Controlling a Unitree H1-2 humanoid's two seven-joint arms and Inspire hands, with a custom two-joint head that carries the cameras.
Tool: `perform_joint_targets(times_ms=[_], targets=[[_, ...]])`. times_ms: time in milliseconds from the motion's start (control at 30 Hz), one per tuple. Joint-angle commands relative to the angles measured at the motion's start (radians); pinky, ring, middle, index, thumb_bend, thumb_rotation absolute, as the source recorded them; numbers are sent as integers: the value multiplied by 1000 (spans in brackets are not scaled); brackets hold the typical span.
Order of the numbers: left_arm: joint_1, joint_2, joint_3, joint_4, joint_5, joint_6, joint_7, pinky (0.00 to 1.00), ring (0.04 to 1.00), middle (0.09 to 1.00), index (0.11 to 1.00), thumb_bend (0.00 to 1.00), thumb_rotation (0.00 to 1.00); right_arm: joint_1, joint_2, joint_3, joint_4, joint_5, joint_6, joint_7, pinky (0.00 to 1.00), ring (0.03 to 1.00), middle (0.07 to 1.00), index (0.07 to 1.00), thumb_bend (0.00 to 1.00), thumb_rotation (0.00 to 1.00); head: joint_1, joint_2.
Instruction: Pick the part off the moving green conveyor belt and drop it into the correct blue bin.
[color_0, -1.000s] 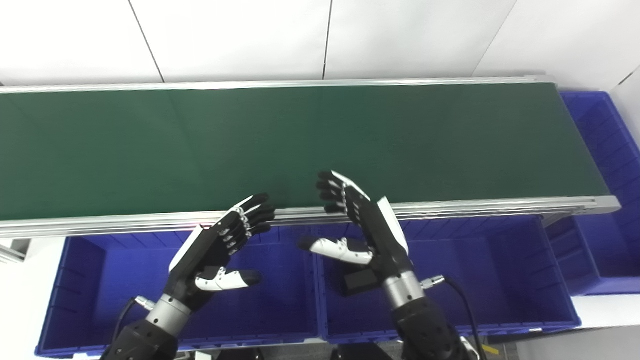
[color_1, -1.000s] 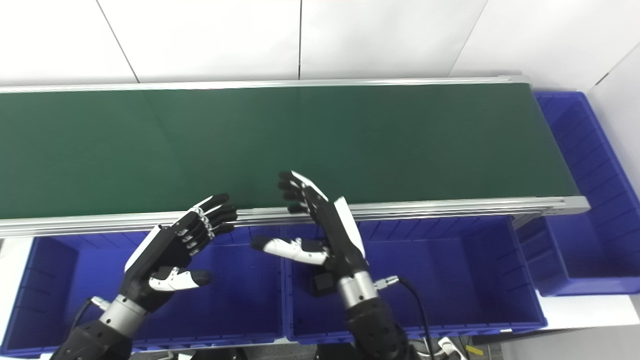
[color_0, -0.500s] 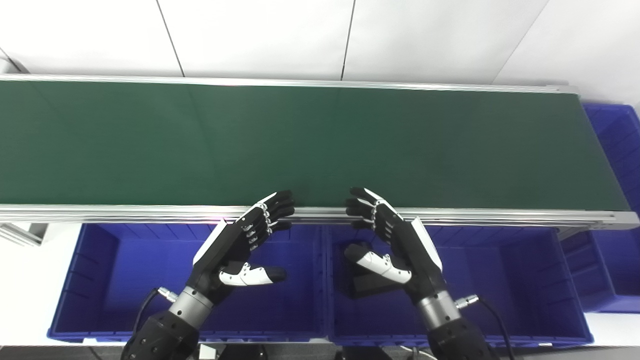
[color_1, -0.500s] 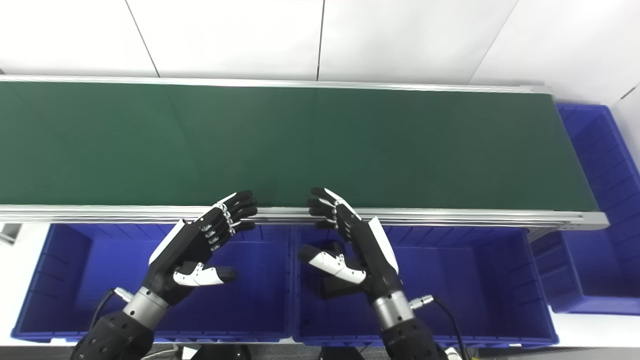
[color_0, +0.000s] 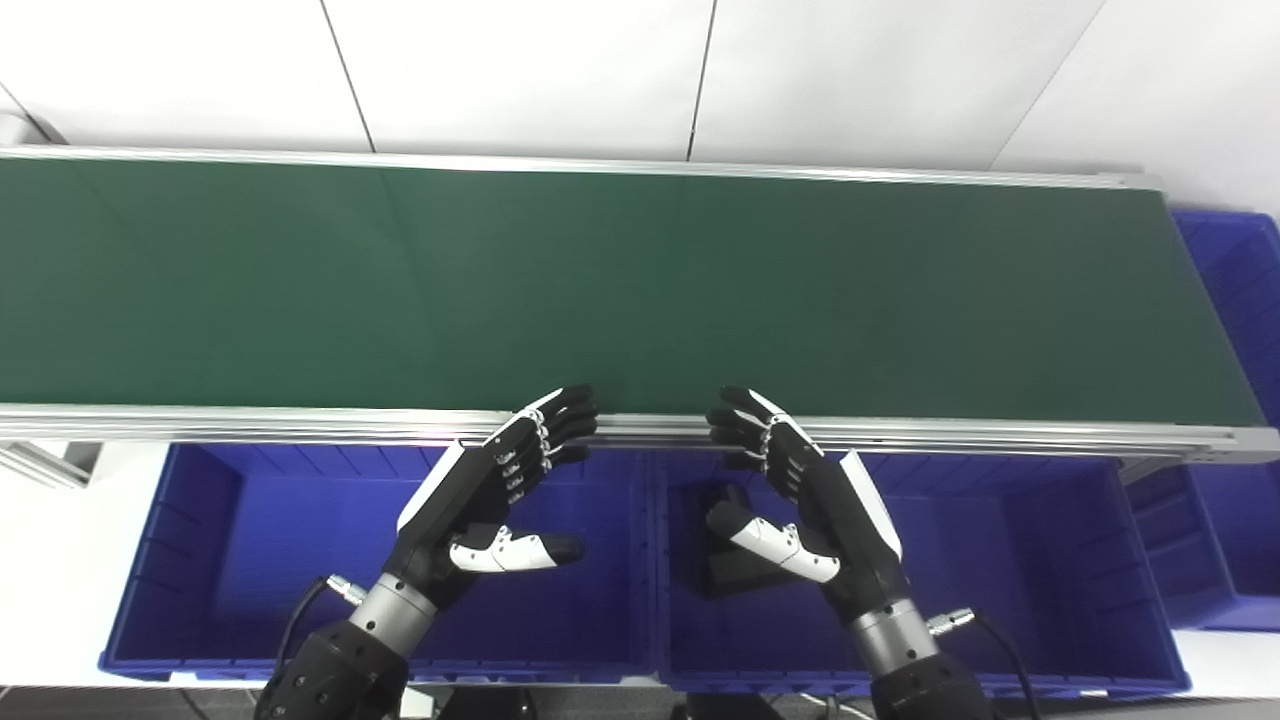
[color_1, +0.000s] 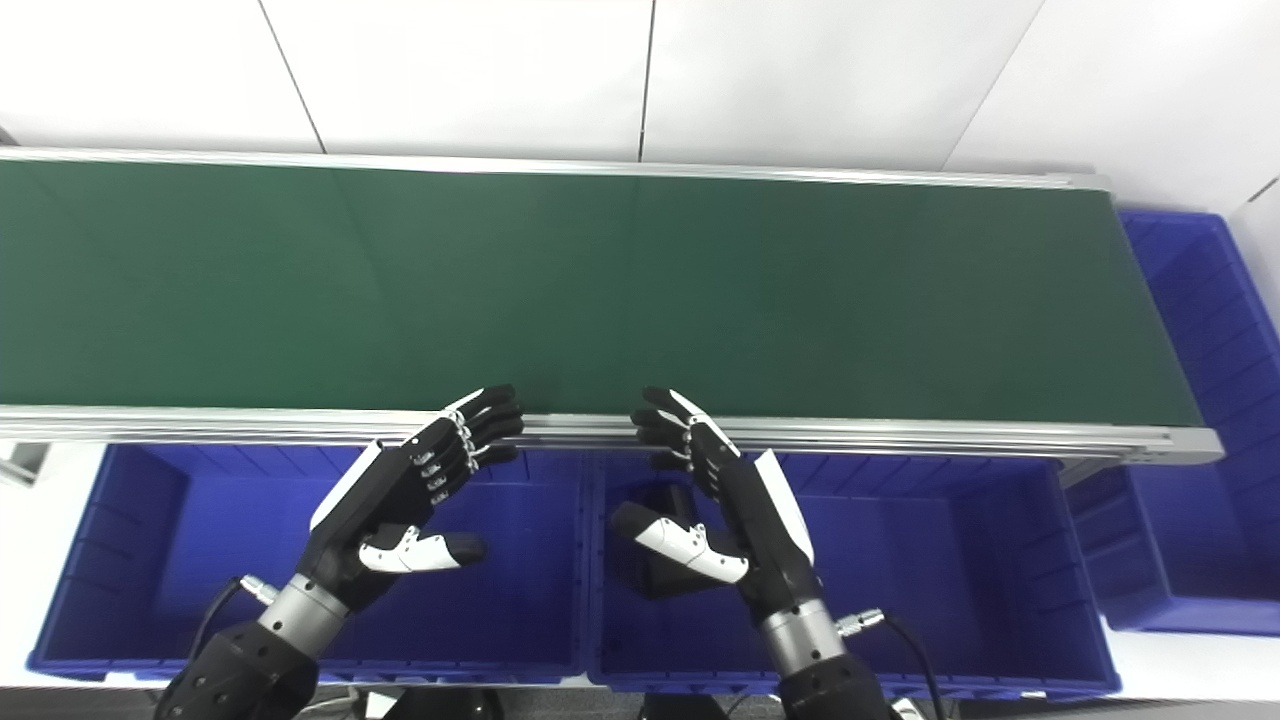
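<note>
The green conveyor belt (color_0: 620, 280) runs left to right and carries no part that I can see. My left hand (color_0: 485, 500) is open and empty, held over the left blue bin (color_0: 200, 560) just below the belt's near rail. My right hand (color_0: 810, 500) is open and empty over the middle blue bin (color_0: 1000, 560). A black part (color_0: 730, 565) lies in the middle bin, partly hidden behind my right hand's thumb.
The belt's aluminium near rail (color_0: 900, 432) runs beneath both hands' fingers. A third blue bin (color_0: 1235, 500) stands at the belt's right end. White wall panels rise behind the belt.
The camera has shifted, moving the whole picture right. My right hand has come down and back from over the belt edge to over the middle bin. The left hand stays much the same.
</note>
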Motion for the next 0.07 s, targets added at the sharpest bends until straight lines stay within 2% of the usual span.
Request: perform_joint_targets(times_ms=[0,33], targets=[[-11,-2,-1,-14,2,-49,3,847,890,890,894,994,392,-7,4,-4,-14,10,-69,-1,745,813,828,884,694,567,-1,0],[-11,-2,-1,-14,2,-50,3,847,889,890,894,994,392,-8,5,-5,-12,9,-70,-1,744,812,827,883,693,565,-1,0]])
